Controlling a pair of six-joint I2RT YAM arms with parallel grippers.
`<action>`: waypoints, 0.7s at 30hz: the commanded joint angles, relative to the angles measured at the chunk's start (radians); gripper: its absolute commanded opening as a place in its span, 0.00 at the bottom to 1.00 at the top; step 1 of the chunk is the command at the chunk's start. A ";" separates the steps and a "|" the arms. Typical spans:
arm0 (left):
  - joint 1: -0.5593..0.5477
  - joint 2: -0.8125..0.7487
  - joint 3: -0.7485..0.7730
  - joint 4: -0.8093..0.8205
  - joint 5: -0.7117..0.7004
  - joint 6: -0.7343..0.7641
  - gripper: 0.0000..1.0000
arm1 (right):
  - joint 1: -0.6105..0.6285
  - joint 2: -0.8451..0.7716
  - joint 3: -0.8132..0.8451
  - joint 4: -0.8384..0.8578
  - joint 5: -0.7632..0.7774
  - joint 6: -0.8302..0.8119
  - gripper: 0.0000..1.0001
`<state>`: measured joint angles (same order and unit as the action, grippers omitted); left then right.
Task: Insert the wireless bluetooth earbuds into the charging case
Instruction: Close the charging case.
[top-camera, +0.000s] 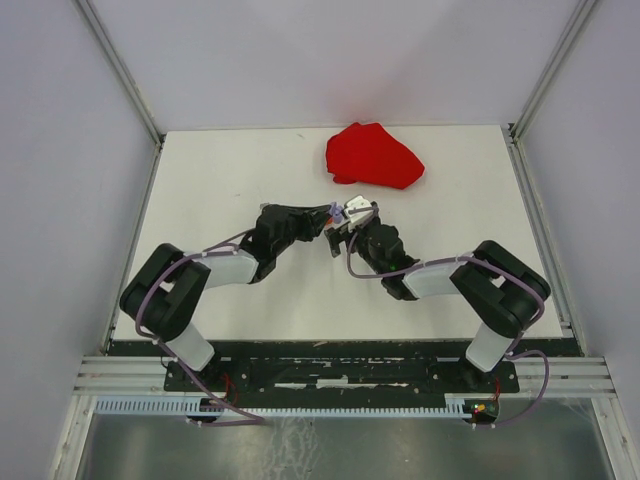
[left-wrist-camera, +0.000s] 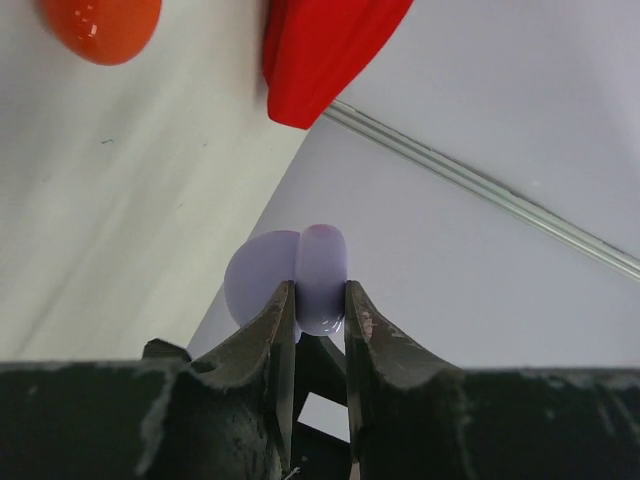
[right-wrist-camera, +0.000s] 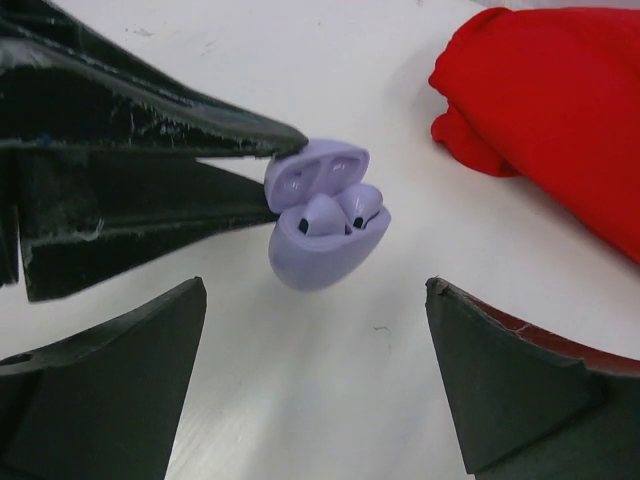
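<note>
A lilac charging case (right-wrist-camera: 320, 255) hangs above the white table with its lid (right-wrist-camera: 315, 172) swung open. Two lilac earbuds (right-wrist-camera: 322, 215) sit side by side in its wells. My left gripper (left-wrist-camera: 320, 300) is shut on the case (left-wrist-camera: 320, 275), and its dark fingers (right-wrist-camera: 150, 110) reach in from the left of the right wrist view. My right gripper (right-wrist-camera: 315, 290) stands wide open just short of the case, holding nothing. In the top view both grippers meet at mid-table, left gripper (top-camera: 335, 213) and right gripper (top-camera: 345, 230), with the case (top-camera: 338, 212) small between them.
A crumpled red cloth (top-camera: 372, 157) lies behind the grippers towards the back of the table (top-camera: 230, 180), also in view as the red cloth (right-wrist-camera: 560, 110). A glossy orange-red round shape shows at the top left of the left wrist view. Grey walls enclose the table.
</note>
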<state>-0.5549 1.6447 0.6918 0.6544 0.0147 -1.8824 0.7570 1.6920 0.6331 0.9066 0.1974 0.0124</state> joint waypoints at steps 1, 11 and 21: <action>-0.016 -0.083 0.041 -0.140 -0.112 -0.051 0.03 | 0.016 0.036 0.077 0.116 0.068 -0.034 0.99; -0.020 -0.102 0.017 -0.132 -0.094 -0.040 0.03 | 0.018 0.085 0.126 0.087 0.169 -0.091 0.99; -0.019 -0.109 -0.013 -0.113 -0.100 -0.035 0.03 | 0.016 0.067 0.117 0.068 0.307 -0.229 0.99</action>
<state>-0.5694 1.5772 0.6922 0.5079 -0.0639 -1.8969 0.7818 1.7710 0.7254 0.9493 0.3885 -0.1310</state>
